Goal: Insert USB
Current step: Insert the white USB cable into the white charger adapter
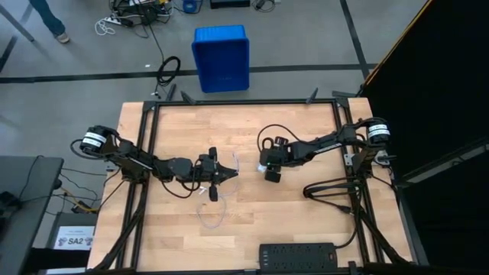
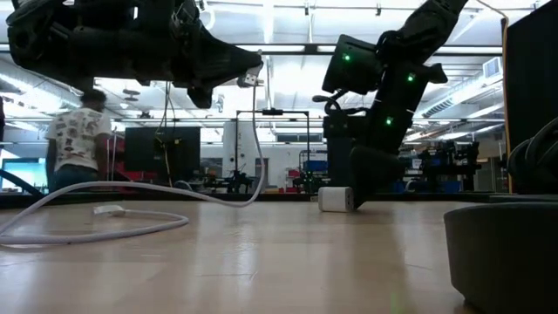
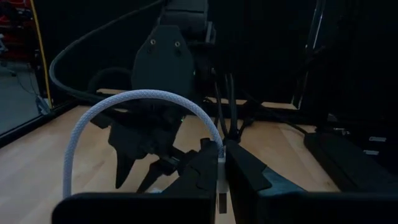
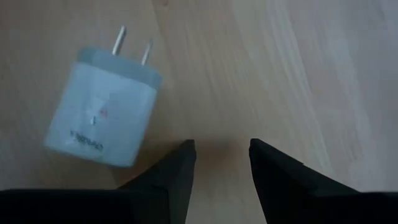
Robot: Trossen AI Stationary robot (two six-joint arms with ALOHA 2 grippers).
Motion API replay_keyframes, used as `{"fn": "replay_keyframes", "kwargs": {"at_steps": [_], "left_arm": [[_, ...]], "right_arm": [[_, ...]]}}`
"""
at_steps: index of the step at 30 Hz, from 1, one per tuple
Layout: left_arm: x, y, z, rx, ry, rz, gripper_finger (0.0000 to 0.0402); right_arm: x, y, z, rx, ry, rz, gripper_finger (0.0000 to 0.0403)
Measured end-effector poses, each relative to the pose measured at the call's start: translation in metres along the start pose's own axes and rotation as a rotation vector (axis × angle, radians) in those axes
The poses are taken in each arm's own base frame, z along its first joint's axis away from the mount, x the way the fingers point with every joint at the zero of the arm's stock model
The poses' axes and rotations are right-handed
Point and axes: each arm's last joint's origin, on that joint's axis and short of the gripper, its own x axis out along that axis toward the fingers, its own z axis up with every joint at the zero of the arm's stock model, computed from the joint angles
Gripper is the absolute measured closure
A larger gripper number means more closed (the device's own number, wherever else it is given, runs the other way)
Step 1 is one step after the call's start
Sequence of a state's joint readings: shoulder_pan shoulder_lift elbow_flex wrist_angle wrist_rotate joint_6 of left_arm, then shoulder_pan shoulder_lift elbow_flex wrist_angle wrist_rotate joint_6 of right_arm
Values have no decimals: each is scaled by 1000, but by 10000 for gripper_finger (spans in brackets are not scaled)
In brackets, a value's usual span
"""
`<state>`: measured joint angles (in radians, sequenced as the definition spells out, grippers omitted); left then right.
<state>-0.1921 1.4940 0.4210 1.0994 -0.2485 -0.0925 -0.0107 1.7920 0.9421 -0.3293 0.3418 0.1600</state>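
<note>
Whitish USB (image 2: 131, 228) cable lies in loose loops on the wooden table (image 1: 252, 137), and you can see your left gripper (image 3: 222, 163) clamped on the plug end, held up off the surface. Your right gripper (image 4: 221, 155) hangs just above the table with its fingers parted around nothing, the white adapter (image 4: 102, 109) lying just beside it, prongs showing. Beyond the table the blue bin (image 1: 221, 58) sits on the floor; you cannot tell what it holds

Overhead looks straight down, low view skims the table (image 2: 261, 262), wrist cameras peer close past their fingers
</note>
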Motion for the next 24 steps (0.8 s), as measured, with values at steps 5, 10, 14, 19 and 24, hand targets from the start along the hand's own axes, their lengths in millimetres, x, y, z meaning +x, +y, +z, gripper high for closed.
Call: {"fn": "replay_keyframes", "kwargs": {"at_steps": [5,10,14,19,24], "left_arm": [[0,0,0,1,1,0,401],[0,0,-1,2,6,0,401],[0,0,-1,2,6,0,401],[0,0,-1,2,6,0,401],[0,0,-1,2,6,1,401]], "right_arm": [[-4,8,0,42,-18,24,273],[-9,19,0,88,-10,108,274],[-12,28,-1,96,-15,149,277],[-14,39,2,104,-60,240,276],[-18,50,6,60,-110,356,278]]}}
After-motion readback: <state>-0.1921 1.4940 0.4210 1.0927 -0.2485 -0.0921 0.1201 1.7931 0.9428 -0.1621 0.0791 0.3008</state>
